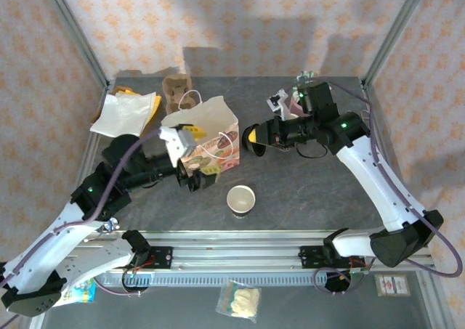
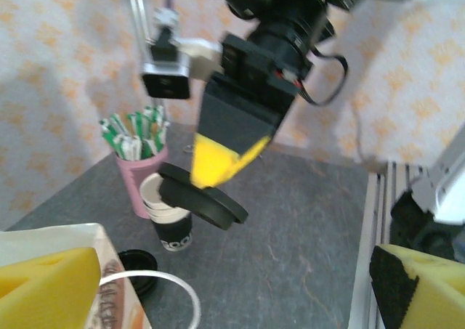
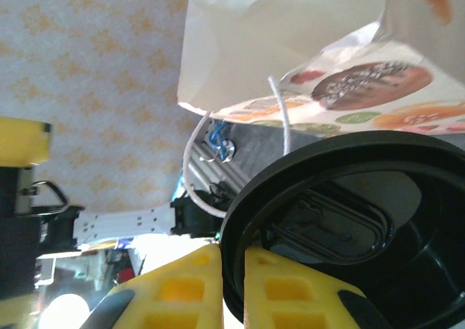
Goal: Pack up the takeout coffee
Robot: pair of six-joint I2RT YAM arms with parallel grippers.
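The takeout coffee cup (image 1: 241, 199) stands open-topped and lidless on the dark table near the front middle. My right gripper (image 1: 251, 136) (image 3: 232, 255) hangs above the table right of the paper bag (image 1: 211, 131) (image 3: 290, 46), shut on the rim of a round black lid (image 1: 257, 148) (image 2: 203, 198) (image 3: 349, 220), held edge-on. My left gripper (image 1: 197, 156) (image 2: 232, 296) is open at the bag's near side. One yellow finger (image 2: 47, 285) hangs clear of the bag's rim (image 2: 51, 236), beside its white handle (image 2: 156, 282).
A pink cup of green-and-white straws (image 2: 142, 158) (image 1: 290, 105) stands at the back right, with a stack of dark-banded cups (image 2: 171, 227) and a spare black lid (image 2: 138, 262) beside it. A brown pulp tray (image 1: 176, 89) and white papers (image 1: 123, 112) lie back left.
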